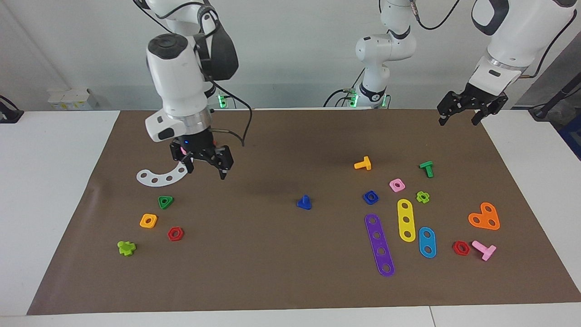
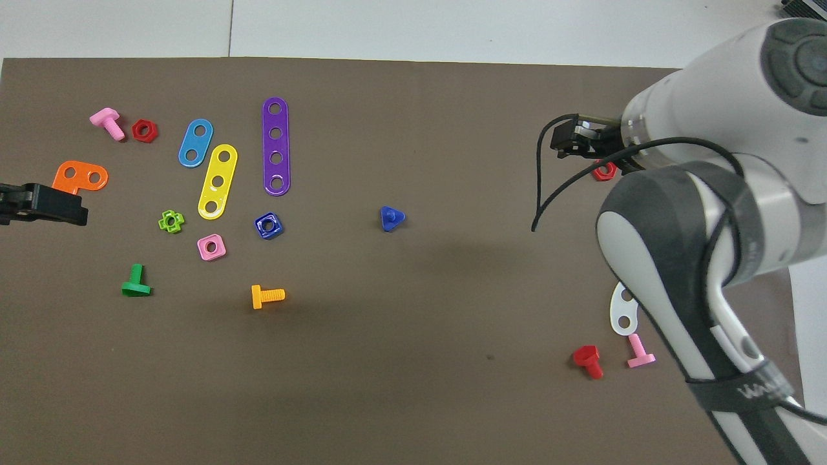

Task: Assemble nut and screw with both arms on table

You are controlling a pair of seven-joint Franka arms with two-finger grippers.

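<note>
The right arm (image 2: 704,213) hides much of its own end of the mat (image 1: 272,272), its right gripper (image 1: 203,164) spread and empty above the mat, while the screw (image 1: 305,202) stands head-down, shaft up, beside the nut (image 1: 371,197), and the left gripper (image 1: 459,117) hangs spread.

Robotics laboratory: two white robot arms (image 1: 181,81) mounted at a white bench (image 1: 59,181) with brown mat (image 1: 272,254), bare wall, cabling, scattered plastic test parts.
</note>
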